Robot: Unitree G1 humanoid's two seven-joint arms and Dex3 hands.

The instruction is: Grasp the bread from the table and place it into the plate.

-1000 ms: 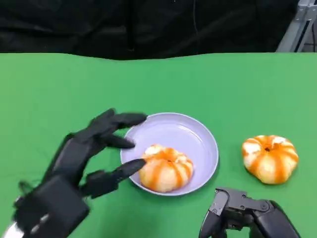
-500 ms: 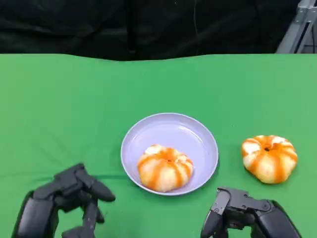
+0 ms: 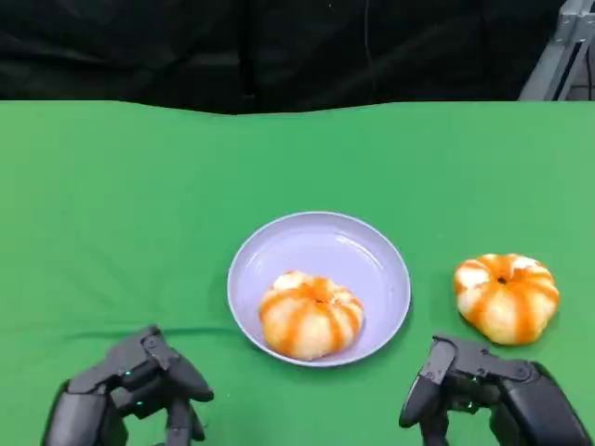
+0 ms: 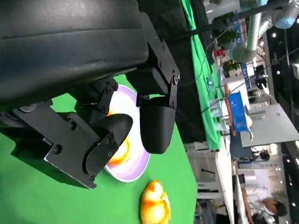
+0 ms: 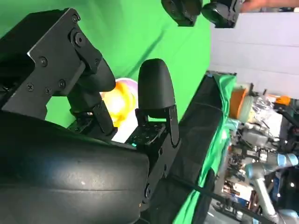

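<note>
An orange-and-white striped bread [image 3: 310, 314] lies in the near part of the lilac plate [image 3: 325, 243] at the table's middle. A second striped bread [image 3: 506, 296] sits on the green cloth to the plate's right. My left hand [image 3: 130, 395] is low at the front left, apart from the plate, holding nothing, fingers loosely bent. My right hand [image 3: 488, 395] is at the front right, just short of the second bread, also holding nothing. In the left wrist view the plate [image 4: 135, 163] and the loose bread [image 4: 155, 205] show past my fingers [image 4: 156, 123]. The right wrist view shows a bread [image 5: 119, 105] behind a fingertip [image 5: 155, 86].
Green cloth [image 3: 139, 204] covers the table, with a black backdrop [image 3: 279, 46] behind its far edge. A metal frame [image 3: 558, 56] stands at the far right corner. Benches, another robot arm and clutter show in the distance in the wrist views.
My left hand has let go beside the plated bread and drawn back to the front left, its fingers folding in. The bread stays in the plate. My right hand has shifted slightly right.
</note>
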